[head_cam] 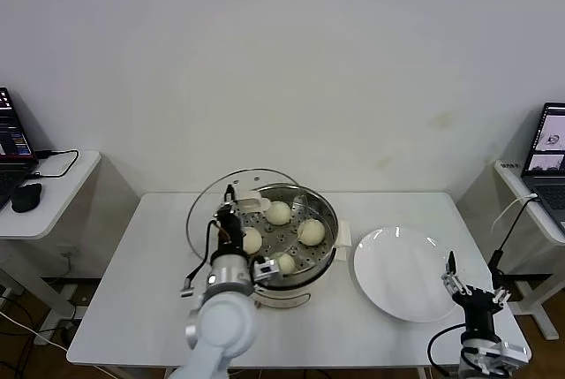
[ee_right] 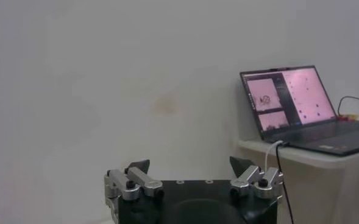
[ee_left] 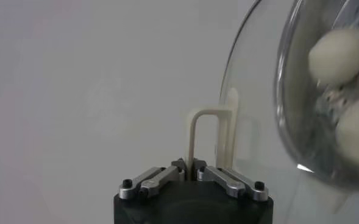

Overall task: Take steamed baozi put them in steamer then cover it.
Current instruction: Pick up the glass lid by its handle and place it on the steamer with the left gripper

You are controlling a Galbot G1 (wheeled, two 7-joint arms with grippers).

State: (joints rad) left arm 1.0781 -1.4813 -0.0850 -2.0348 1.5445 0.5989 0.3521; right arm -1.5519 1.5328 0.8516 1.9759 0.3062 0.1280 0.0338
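The steamer [head_cam: 320, 266], a shiny steel pot on a cream base, stands mid-table with several cream-white baozi [head_cam: 311, 231] on its perforated tray. The cover [head_cam: 201, 207], a clear glass lid, is held roughly level over the pot's left rim. My left gripper [head_cam: 233, 205] is shut on its cream handle [head_cam: 253, 203]. In the left wrist view the jaws pinch the thin handle [ee_left: 194, 131], my left gripper [ee_left: 190, 165] sits below it, and two baozi [ee_left: 337, 55] show through the glass [ee_left: 252, 122]. My right gripper [head_cam: 472, 293] [ee_right: 190, 165] hangs open and holds nothing at the table's front right.
A flat white plate [head_cam: 402, 275] lies right of the steamer, between it and my right gripper. Side tables flank the work table, each with a laptop [head_cam: 547, 154] [ee_right: 295, 106]; the left one also holds a mouse [head_cam: 26, 195]. A wall stands behind.
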